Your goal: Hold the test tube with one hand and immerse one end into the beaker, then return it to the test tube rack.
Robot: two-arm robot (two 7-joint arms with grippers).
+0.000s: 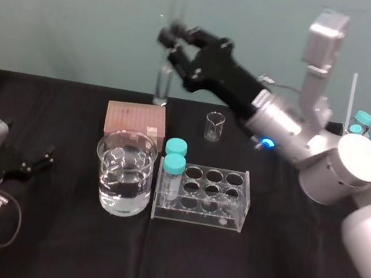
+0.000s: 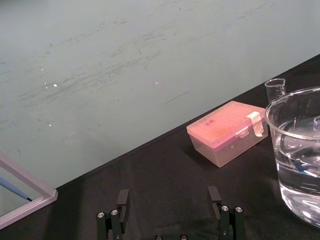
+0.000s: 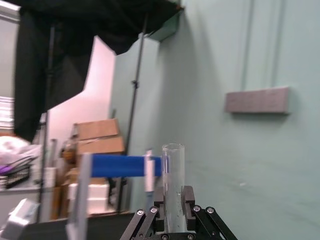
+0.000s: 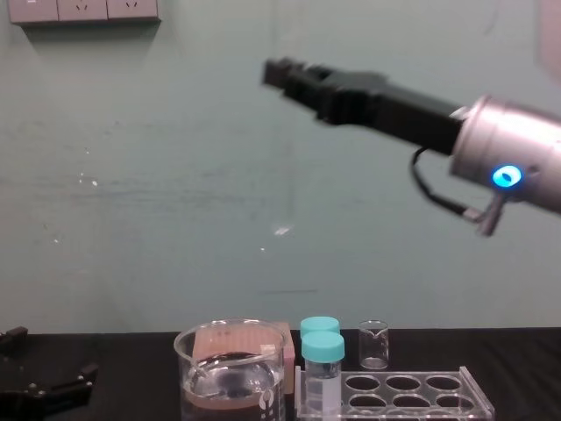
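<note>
Head view: the right gripper (image 1: 176,41) hangs high over the table's far side, clamped on the test tube (image 3: 172,170), which it holds upright, probably to clear the rim of the beaker (image 1: 120,193). The beaker stands nearer and is about half full of clear liquid. Just right of it, the test tube rack (image 1: 201,218) holds two teal-capped vials (image 1: 175,157); its other holes are empty. The left gripper (image 2: 169,200) rests at near left, fingers spread wide.

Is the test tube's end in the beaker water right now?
No, the right end effector holds the test tube high in the air, well clear of the beaker.

Lab (beaker (image 1: 112,164), test tube rack (image 1: 198,217))
</note>
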